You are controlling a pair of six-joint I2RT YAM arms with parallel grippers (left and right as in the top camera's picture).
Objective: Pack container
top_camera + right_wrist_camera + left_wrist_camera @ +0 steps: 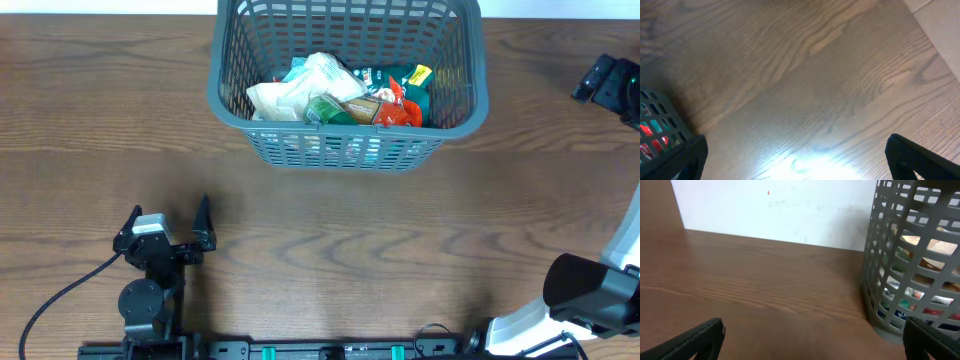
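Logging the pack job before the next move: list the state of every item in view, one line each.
container, upright on the table, open-topped, partly filled.
packets, piled loose inside the container, below its rim.
left gripper, open, empty, apart from the container.
right gripper, open, empty, over bare table near the container's corner.
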